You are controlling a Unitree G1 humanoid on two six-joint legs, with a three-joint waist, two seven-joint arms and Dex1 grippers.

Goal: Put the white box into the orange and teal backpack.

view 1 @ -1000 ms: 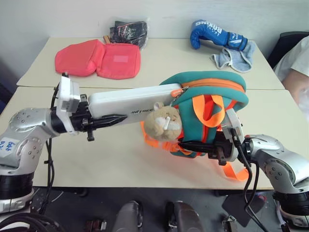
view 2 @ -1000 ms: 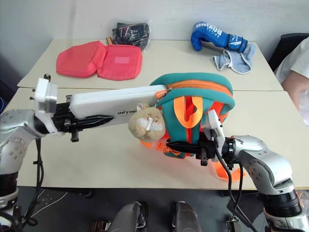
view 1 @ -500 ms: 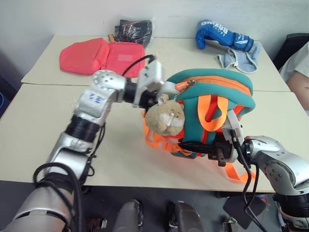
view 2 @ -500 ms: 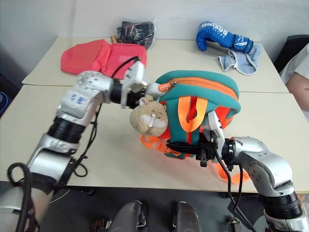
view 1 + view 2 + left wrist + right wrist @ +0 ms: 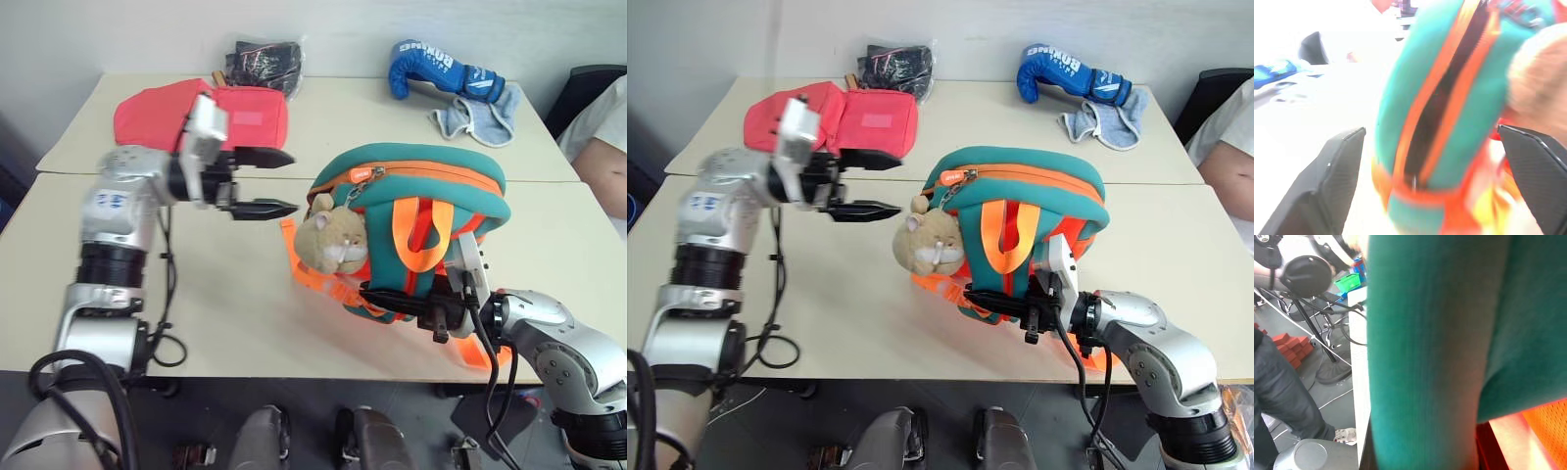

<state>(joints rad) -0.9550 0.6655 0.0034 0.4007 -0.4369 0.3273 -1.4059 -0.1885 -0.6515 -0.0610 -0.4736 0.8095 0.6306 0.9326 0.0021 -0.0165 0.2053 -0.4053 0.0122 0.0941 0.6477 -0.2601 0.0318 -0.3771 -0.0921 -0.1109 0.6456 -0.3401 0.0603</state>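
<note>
The orange and teal backpack (image 5: 431, 171) stands on the near table, and a tan plush hamster (image 5: 331, 235) hangs at its front. My left gripper (image 5: 291, 181) hovers just left of the bag, level and pointing at it. It is open with nothing between its fingers (image 5: 1332, 181). Ahead of them the left wrist view looks at the bag's dark zipper slit (image 5: 1440, 98). My right gripper (image 5: 377, 292) is shut on the backpack's lower front edge. The teal fabric (image 5: 1440, 333) is pressed close in the right wrist view. The white box is hidden.
On the far table lie a pinkish-red pouch (image 5: 196, 113), a black bag (image 5: 265, 64), a blue boxing glove (image 5: 436, 67) and a grey cloth (image 5: 475, 117). A person (image 5: 607, 147) sits at the right edge. A seam (image 5: 245, 176) divides the two tables.
My left gripper pushed the white box into the backpack's opening, then drew back to the left and opened. The box no longer shows. The right arm has kept its hold.
</note>
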